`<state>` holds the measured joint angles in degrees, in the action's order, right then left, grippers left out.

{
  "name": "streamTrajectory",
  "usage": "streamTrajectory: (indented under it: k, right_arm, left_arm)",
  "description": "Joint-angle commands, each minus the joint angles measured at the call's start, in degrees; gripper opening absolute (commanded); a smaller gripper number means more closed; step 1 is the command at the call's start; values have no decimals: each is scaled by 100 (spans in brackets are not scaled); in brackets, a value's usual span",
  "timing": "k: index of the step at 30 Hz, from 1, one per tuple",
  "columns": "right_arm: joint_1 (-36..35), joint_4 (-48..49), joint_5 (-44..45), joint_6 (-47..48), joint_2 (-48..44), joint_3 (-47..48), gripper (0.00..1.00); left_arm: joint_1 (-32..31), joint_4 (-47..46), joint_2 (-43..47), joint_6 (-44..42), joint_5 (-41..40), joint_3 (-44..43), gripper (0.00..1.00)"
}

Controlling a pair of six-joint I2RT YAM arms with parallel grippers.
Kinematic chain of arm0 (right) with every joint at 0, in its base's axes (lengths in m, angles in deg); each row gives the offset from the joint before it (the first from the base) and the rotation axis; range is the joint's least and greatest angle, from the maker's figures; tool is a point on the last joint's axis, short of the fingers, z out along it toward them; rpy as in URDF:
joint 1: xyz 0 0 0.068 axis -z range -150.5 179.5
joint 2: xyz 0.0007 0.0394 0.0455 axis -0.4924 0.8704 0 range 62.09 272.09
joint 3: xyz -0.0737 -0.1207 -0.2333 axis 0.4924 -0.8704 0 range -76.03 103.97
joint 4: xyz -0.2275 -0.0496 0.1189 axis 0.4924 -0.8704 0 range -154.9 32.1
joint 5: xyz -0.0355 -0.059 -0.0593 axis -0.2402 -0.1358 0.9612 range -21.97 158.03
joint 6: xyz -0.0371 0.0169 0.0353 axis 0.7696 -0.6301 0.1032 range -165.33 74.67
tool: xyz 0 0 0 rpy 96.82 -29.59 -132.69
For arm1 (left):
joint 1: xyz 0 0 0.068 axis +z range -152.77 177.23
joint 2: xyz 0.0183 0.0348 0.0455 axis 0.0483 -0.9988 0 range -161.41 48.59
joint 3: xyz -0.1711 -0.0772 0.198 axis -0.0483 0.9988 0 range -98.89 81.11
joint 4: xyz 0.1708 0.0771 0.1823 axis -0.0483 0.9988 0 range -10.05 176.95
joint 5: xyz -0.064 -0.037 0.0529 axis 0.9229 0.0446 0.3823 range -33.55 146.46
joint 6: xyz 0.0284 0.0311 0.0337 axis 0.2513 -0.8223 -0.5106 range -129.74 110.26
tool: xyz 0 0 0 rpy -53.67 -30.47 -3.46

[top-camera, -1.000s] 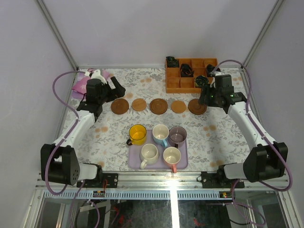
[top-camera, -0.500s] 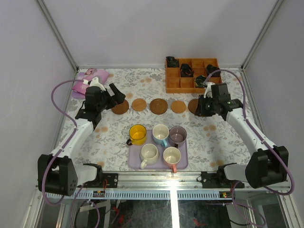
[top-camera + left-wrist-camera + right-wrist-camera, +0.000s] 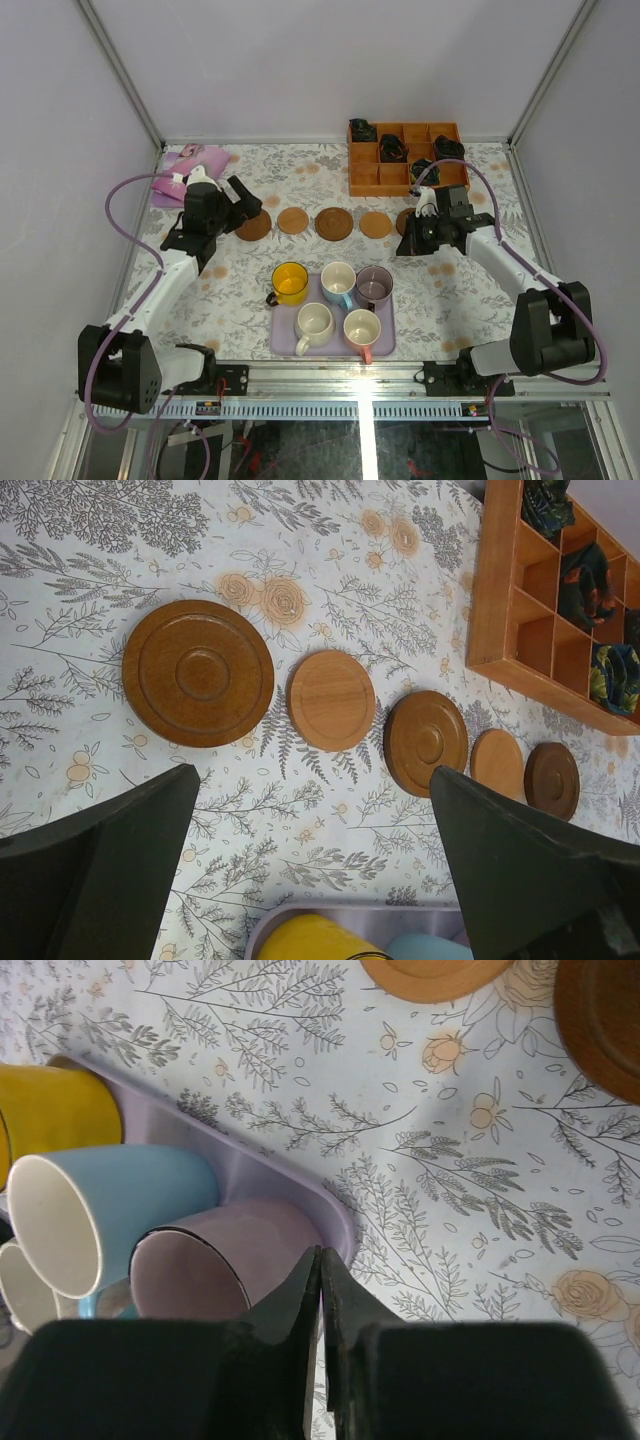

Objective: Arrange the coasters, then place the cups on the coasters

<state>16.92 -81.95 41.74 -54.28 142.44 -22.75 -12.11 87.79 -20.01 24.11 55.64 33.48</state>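
Note:
Five round brown coasters lie in a row across the table's middle: dark point(image 3: 253, 226), tan point(image 3: 293, 220), dark point(image 3: 334, 223), tan point(image 3: 376, 225), and a last one point(image 3: 404, 217) half hidden behind my right gripper. On the lavender tray point(image 3: 285, 346) stand the yellow point(image 3: 290, 282), blue point(image 3: 338, 281), purple point(image 3: 374, 286), cream point(image 3: 314, 325) and pink point(image 3: 361, 329) cups. My left gripper point(image 3: 312, 780) hangs open above the leftmost coaster point(image 3: 198, 673), holding nothing. My right gripper point(image 3: 320, 1257) is shut and empty, its tips over the tray's edge beside the purple cup point(image 3: 205, 1265).
An orange-brown compartment box point(image 3: 405, 160) with dark items stands at the back right, just behind the coaster row. A pink-purple bundle point(image 3: 180, 170) lies at the back left. The enclosure's walls close in the table on three sides.
My right gripper has shut and swung left and nearer, off the rightmost coaster toward the tray. The left gripper stayed open and barely shifted.

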Motion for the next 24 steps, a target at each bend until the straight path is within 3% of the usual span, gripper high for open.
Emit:
streamTrajectory:
  k: [1, 4, 7, 10, 15, 19, 22, 24]
  right_arm:
    - [-33, 189, -423, 52, -169, 100, 11]
    - [-101, -58, -115, 8, -437, 130, 32]
    - [-161, -286, 23, -103, -823, 85, 70]
    - [-248, -657, 84, -124, -1208, 61, 82]
    - [-359, -1542, 167, -29, -1865, 134, 82]
    - [-458, -2342, 136, -133, -2072, 272, 75]
    - [-508, -2717, 397, -558, -2093, 215, 60]
    - [-532, -2769, 449, -829, -2146, 69, 44]
  left_arm:
    - [-58, 104, 152, 166, -276, -1, 100]
    - [-116, 115, 158, 131, -271, 16, 100]
    - [-167, 85, 127, 93, -285, 13, 100]
    - [-211, 65, 77, 0, -284, -19, 100]
    - [-280, 45, -32, -133, -257, -116, 100]
    - [-366, 17, -101, -255, -253, -127, 100]
    - [-408, 18, -135, -285, -214, -124, 100]
    - [-432, 18, -141, -286, -178, -115, 100]
